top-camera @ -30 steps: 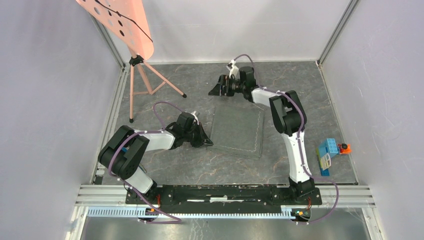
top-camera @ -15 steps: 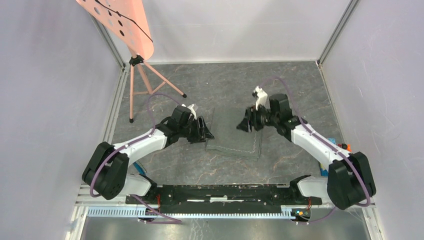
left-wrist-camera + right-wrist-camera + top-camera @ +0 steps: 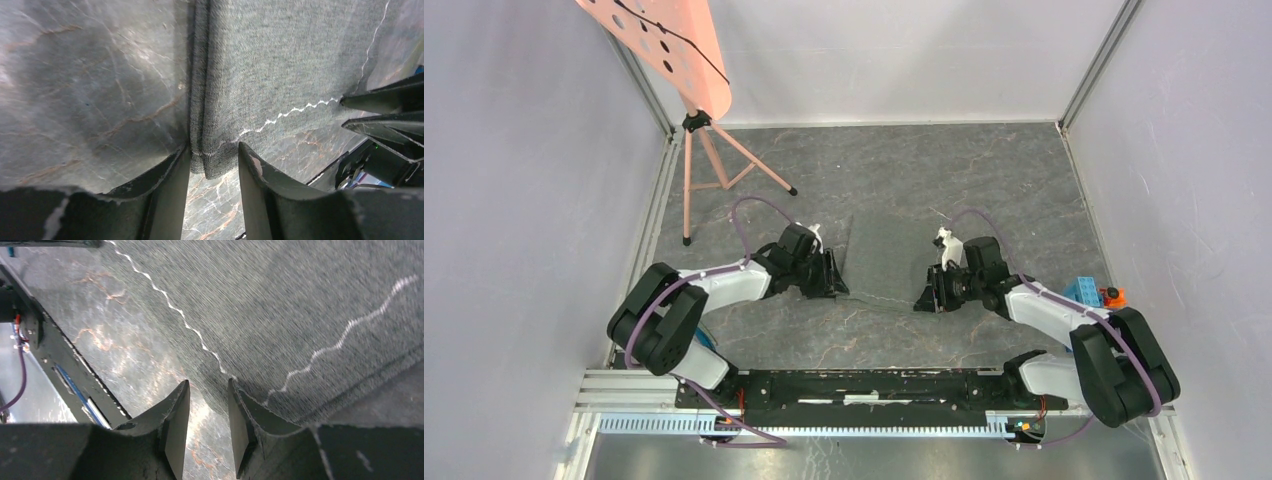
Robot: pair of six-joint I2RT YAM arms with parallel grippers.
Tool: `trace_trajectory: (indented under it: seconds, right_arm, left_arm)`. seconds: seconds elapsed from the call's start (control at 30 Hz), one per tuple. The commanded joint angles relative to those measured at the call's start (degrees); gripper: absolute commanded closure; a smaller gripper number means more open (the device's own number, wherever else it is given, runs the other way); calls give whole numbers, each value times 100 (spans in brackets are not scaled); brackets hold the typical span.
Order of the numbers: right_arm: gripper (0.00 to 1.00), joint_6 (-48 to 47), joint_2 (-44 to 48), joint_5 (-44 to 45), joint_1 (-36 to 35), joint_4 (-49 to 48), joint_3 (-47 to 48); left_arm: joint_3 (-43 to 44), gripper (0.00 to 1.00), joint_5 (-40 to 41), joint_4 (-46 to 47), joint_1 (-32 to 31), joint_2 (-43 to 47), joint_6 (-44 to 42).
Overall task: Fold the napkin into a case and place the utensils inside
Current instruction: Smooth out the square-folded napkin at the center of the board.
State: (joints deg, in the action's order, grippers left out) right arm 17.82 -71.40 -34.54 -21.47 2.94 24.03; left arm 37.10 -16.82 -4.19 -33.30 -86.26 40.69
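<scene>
The napkin (image 3: pixel 891 262) lies flat on the slate floor between my two grippers, its white wavy stitching showing in both wrist views. In the left wrist view its left edge is doubled over. My left gripper (image 3: pixel 836 279) is at the near left corner. Its jaws stand apart, with the corner of the napkin (image 3: pixel 215 162) between the fingertips of the left gripper (image 3: pixel 215 150), unpinched. My right gripper (image 3: pixel 927 298) is at the near right corner, open, the hem of the napkin (image 3: pixel 280 315) reaching the fingertips of the right gripper (image 3: pixel 208 382). The utensils are out of view.
A chunky blue-and-white block with an orange part (image 3: pixel 1088 293) sits at the right, behind my right arm. A pink perforated stand on a tripod (image 3: pixel 709 150) occupies the back left corner. Walls enclose three sides. The black base rail (image 3: pixel 874 385) runs along the near edge.
The right arm swung from the far back down to the napkin's near right corner, its jaws narrowing. The left gripper opened and shifted slightly along the near left corner.
</scene>
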Motion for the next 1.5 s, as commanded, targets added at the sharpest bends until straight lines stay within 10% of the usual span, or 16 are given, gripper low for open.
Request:
trace_trajectory:
  seconds: [0.0, 0.4, 0.7, 1.0, 1.47]
  right_arm:
    - [60, -167, 205, 741, 55, 75, -236]
    - [38, -755, 923, 2194, 66, 1725, 967]
    - [24, 303, -832, 324, 169, -836, 1941]
    - [20, 1653, -2946, -845, 601, -3778, 2462]
    - [18, 1787, -4523, -1328, 1622, -4670, 2425]
  left_arm:
    - [-515, 55, 127, 348, -365, 17, 158]
    - [-1368, 67, 265, 987, -1398, 635, 1181]
    - [-174, 44, 786, -482, -1073, 1761, 620]
    - [1150, 34, 186, 862, -350, -472, 329]
    - [396, 34, 589, 1576, -214, -1586, 501]
